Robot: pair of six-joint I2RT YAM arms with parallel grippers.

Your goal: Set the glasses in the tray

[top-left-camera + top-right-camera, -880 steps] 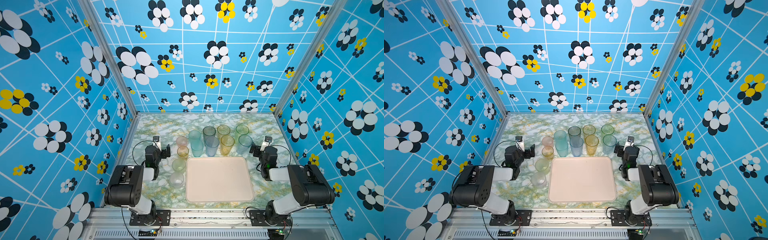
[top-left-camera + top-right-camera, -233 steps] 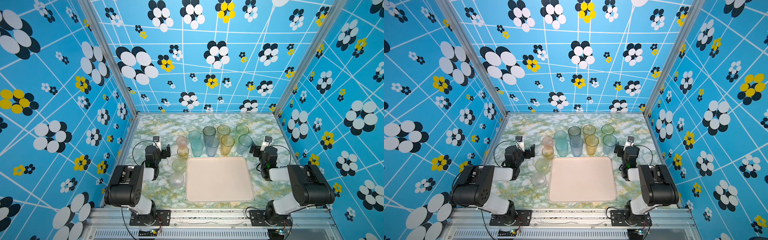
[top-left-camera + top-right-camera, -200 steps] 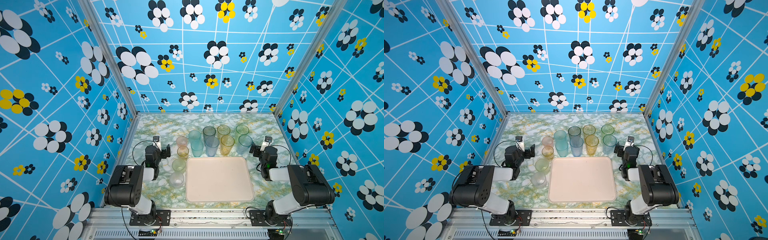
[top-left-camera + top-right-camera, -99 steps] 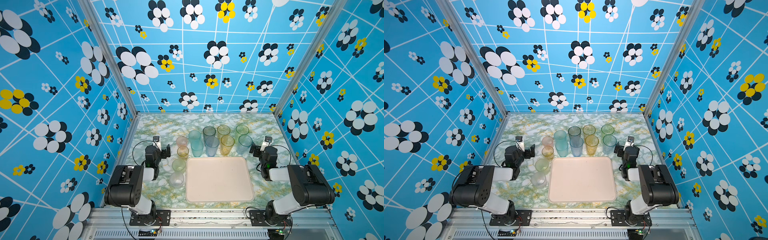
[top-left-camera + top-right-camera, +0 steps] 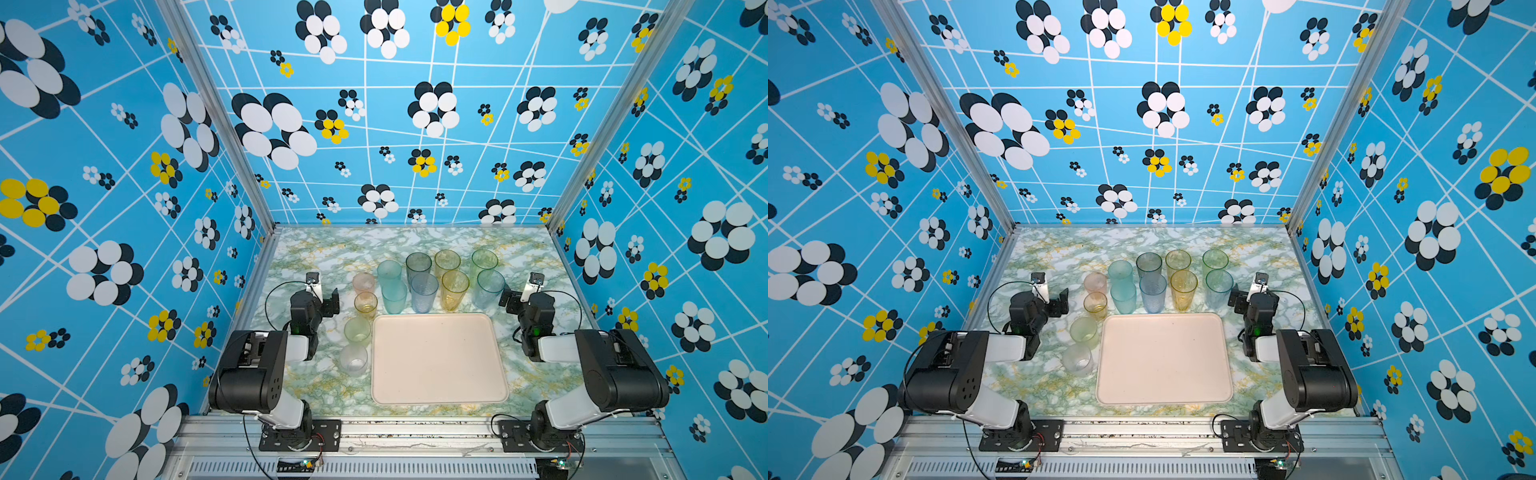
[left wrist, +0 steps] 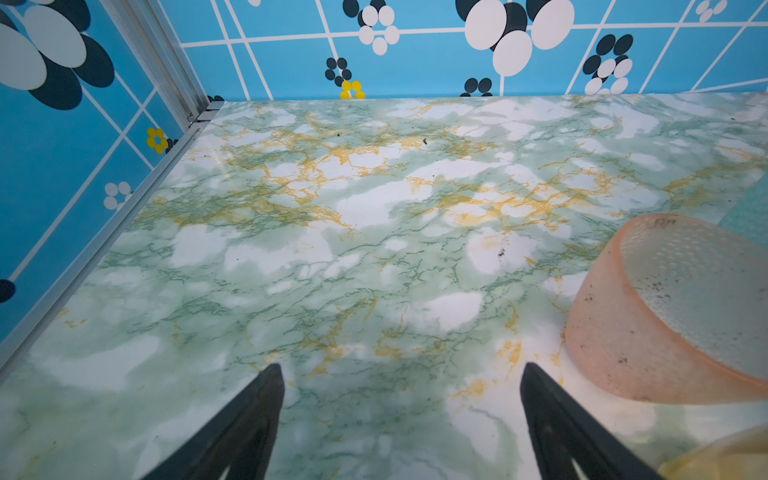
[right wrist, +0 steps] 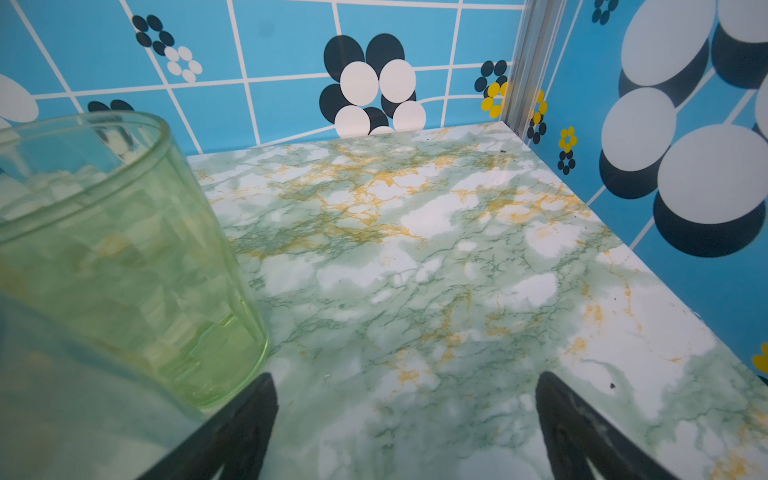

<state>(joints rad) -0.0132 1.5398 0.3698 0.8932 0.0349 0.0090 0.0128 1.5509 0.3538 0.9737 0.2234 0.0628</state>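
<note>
The cream-white tray (image 5: 436, 386) (image 5: 1163, 386) lies bare at the front middle of the marble table. Several tall glasses (image 5: 424, 293) (image 5: 1152, 293) stand in two rows just behind it. Left of the tray runs a column of short glasses: pink (image 5: 364, 282), orange (image 5: 365, 302), pale green (image 5: 357, 330), clear (image 5: 353, 360). My left gripper (image 5: 332, 297) (image 6: 401, 370) is open over bare table, left of the pink glass (image 6: 665, 311). My right gripper (image 5: 509, 301) (image 7: 405, 378) is open and empty, beside the tall green glass (image 7: 116, 257).
Blue flowered walls close in the table on three sides, with metal corner posts (image 6: 178, 70) (image 7: 528, 62). Both arm bases (image 5: 257, 374) (image 5: 611, 374) sit at the front corners. Bare marble (image 5: 374, 243) stretches behind the glasses.
</note>
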